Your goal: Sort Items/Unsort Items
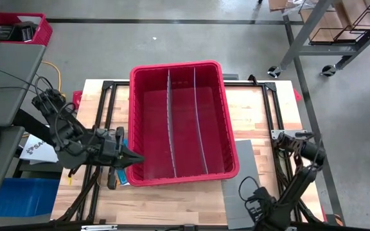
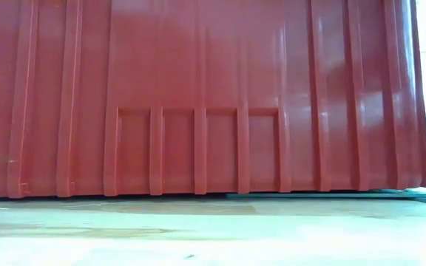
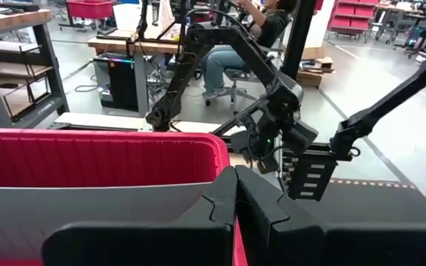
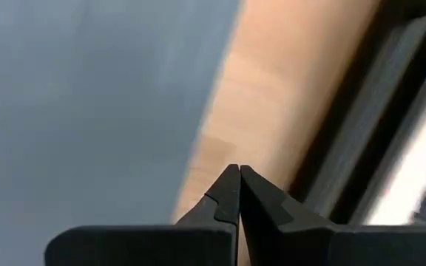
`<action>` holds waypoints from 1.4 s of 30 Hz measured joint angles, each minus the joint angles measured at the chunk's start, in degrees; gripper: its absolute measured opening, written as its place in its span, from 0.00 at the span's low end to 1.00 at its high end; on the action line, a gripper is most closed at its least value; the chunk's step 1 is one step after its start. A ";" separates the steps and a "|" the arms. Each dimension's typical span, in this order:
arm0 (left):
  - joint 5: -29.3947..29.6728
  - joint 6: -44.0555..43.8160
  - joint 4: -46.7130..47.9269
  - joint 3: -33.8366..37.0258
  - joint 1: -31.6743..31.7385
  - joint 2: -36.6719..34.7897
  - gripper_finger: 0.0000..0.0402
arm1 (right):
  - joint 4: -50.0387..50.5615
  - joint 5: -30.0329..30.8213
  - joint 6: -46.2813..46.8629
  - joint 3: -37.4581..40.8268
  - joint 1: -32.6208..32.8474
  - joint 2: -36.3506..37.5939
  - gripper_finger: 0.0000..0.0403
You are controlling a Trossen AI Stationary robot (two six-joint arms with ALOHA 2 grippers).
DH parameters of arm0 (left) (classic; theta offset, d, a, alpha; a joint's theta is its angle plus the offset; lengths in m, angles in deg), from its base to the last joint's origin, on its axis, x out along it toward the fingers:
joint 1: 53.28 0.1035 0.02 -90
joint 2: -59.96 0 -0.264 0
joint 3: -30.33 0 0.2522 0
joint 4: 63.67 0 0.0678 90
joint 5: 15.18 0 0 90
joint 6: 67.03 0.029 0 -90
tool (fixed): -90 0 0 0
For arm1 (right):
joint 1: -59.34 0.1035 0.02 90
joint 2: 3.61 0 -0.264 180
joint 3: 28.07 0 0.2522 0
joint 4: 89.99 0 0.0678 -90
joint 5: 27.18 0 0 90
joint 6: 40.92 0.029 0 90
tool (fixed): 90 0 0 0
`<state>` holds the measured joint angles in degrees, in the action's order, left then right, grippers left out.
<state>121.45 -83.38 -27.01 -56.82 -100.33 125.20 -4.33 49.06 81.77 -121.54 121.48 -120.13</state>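
Observation:
The large red bin (image 1: pixel 178 83) stands on the middle of the table, split by two grey dividers (image 1: pixel 169 122). Its compartments look empty, and no blocks or sticks show inside. My left gripper (image 1: pixel 133 157) is shut, with its tips at the bin's left rim near the near-left corner. It also shows in the left wrist view (image 3: pixel 235 171), pointing across the bin. My right gripper (image 4: pixel 239 168) is shut and empty at the table's right side (image 1: pixel 286 140), over the wood beside a grey mat. A small bluish piece (image 1: pixel 123 182) lies on the table under my left gripper. My left gripper's shut fingertips (image 3: pixel 228 185) lie level, coming from the table's left, at the bin's left rim (image 1: pixel 132 144). I cannot tell whether they touch the rim.
The bin's near wall (image 2: pixel 198 96) fills the low view. A grey mat (image 1: pixel 243 186) lies at the bin's near right. A black frame (image 1: pixel 101 128) runs round the table. A person sits at a desk (image 3: pixel 235 44) in the room beyond.

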 joint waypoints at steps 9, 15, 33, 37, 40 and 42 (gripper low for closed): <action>3.56 -0.05 -0.42 0.00 0.37 0.54 0.00 | -5.82 -0.46 0.37 -0.13 -0.34 -4.18 0.00; 3.55 -1.10 -0.44 0.00 0.52 0.54 0.00 | -6.60 1.51 0.33 -2.46 -1.95 -4.51 0.00; 3.52 -2.04 -0.50 0.00 0.48 0.52 0.00 | -16.96 6.95 2.21 -9.10 -1.66 -4.79 0.00; 3.50 -1.73 -0.51 0.00 0.50 0.52 0.00 | -11.37 10.01 1.78 -15.41 -0.89 -4.40 0.00; 3.72 -1.56 -0.50 0.00 0.73 0.52 0.00 | -9.05 14.16 0.62 -17.94 -1.77 -4.33 0.00; 3.89 -1.58 -0.51 0.00 0.94 0.49 0.00 | -8.46 17.28 0.14 -17.35 -3.35 -4.29 0.00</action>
<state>125.35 -84.96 -27.52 -56.82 -99.39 125.70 -12.78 66.34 81.91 -138.89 118.13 -124.42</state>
